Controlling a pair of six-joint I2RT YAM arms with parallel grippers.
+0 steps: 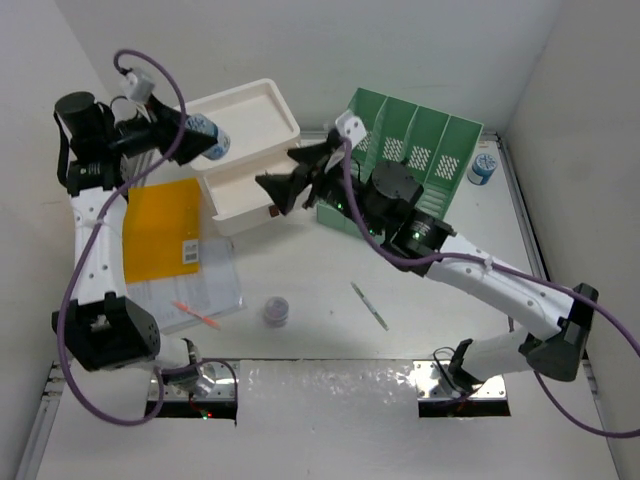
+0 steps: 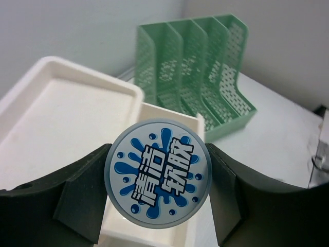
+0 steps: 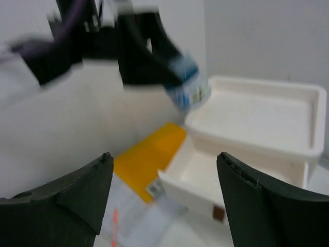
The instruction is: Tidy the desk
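The left pincer (image 2: 157,198) pinches a round tub (image 2: 158,174) with a blue-and-white splash label, gripping it by its sides and holding it clear of the desk (image 1: 310,265). That white tabletop lies beneath both pincers and spreads out on every side of them. Ahead of and below the left pincer is a white drawer box (image 2: 61,108) topped by a shallow tray. One drawer (image 2: 172,121) is pulled out, showing just past the tub. Farther ahead stands a green file rack (image 2: 205,77). The right pincer (image 3: 163,175) is spread wide with nothing between its fingers and hovers close in front of the open drawer. Ahead of it and lower lies a yellow folder (image 1: 160,228). Beside the folder is a clear sleeve of papers (image 1: 195,285) with an orange pen (image 1: 200,315) on it. Back toward the right arm's base lie a small round pot (image 1: 277,311) and a slim pen (image 1: 369,305).
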